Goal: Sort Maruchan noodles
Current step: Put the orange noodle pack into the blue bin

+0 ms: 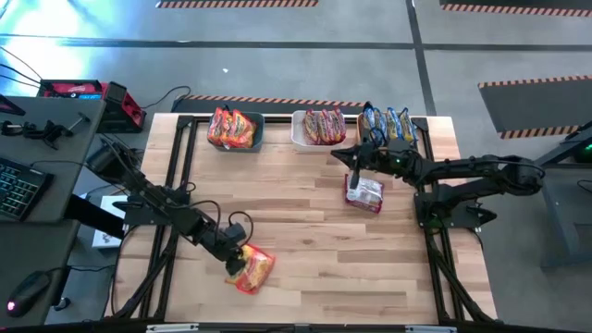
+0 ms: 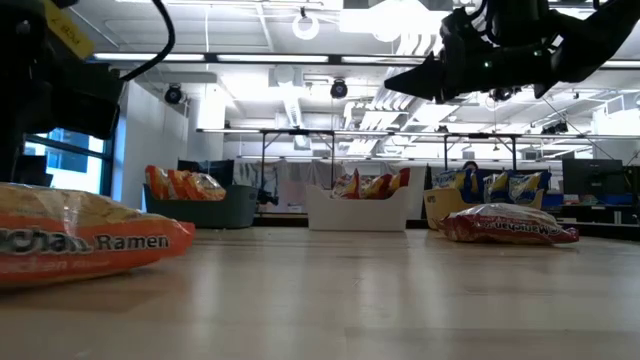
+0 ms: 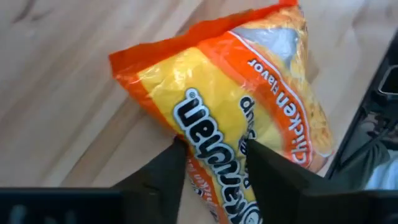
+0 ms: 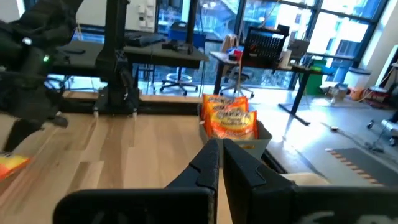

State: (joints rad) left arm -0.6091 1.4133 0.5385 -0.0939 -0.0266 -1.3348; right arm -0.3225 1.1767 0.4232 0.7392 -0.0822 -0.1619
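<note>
Three rectangular plastic bins stand in a row along the wooden table's (image 1: 305,222) far edge: the dark-blue bin (image 1: 252,139) leftmost, the white bin (image 1: 300,135) in the middle, the orange bin (image 1: 418,129) rightmost, each holding crinkly ramen packets. One white-maroon packet (image 1: 364,193) lies before the orange bin; one orange-red packet (image 1: 252,269) lies near the front-left edge.

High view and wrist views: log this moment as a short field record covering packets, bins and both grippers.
loose packets: orange packet near the table's front edge; white-maroon packet right of centre
left gripper: down at the orange packet, fingers straddling its end; a firm grip cannot be confirmed
right gripper: shut, empty, raised above the white-maroon packet
dark bin: orange packets
white bin: white-maroon packets
right-hand bin: yellow-blue packets
table: light wood
</note>
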